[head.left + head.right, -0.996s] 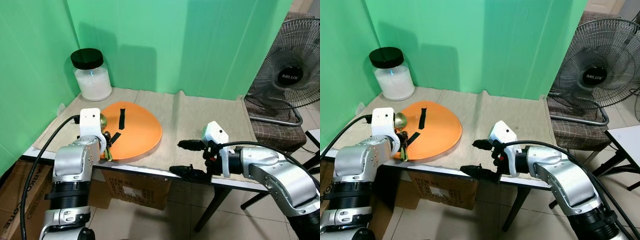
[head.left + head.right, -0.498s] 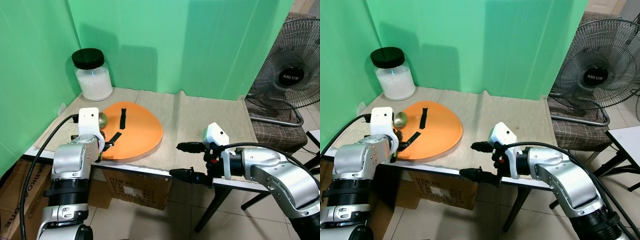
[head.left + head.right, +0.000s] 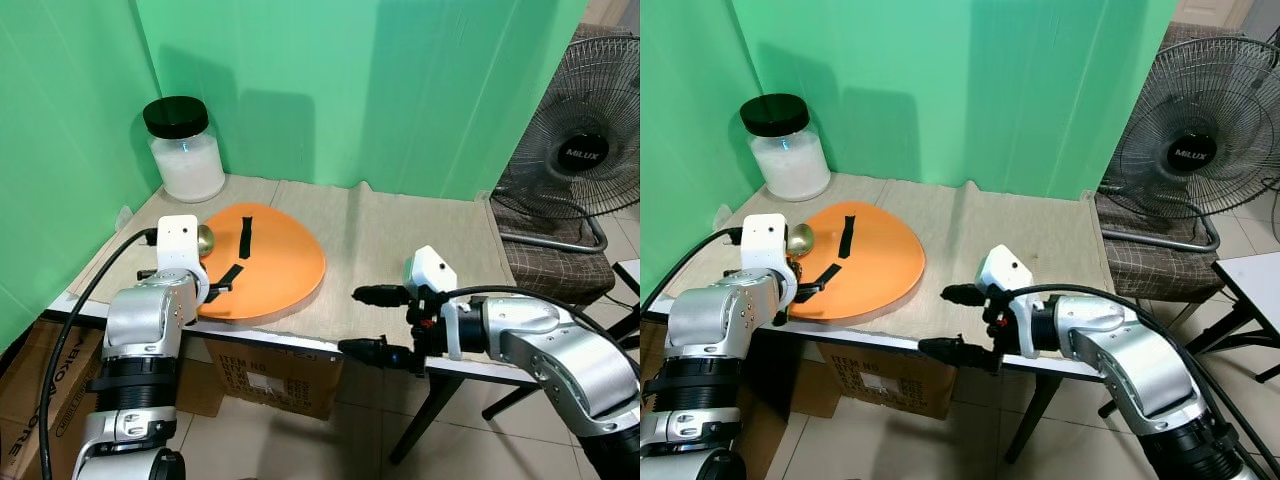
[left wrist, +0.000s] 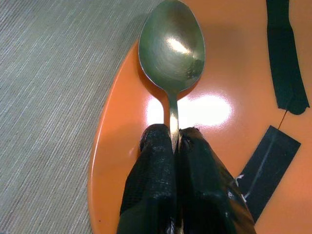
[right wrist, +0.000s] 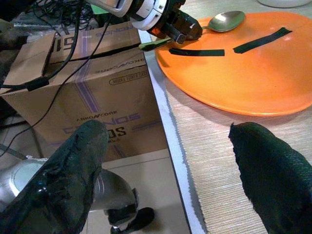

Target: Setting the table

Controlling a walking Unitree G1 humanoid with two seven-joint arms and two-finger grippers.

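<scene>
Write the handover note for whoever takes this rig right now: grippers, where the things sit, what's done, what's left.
Left gripper: shut on the spoon, pinching its handle; the bowl lies over the left rim of the orange plate.
Right gripper: open, holding nothing, at the table's front edge to the right of the plate.
Plate sits at the table's front left, with strips of black tape on it. The lidded jar stands in the back left corner.
Done: plate on the table, spoon in hand.
Left: set the spoon down in its place and release; the right arm is free to help.
</scene>
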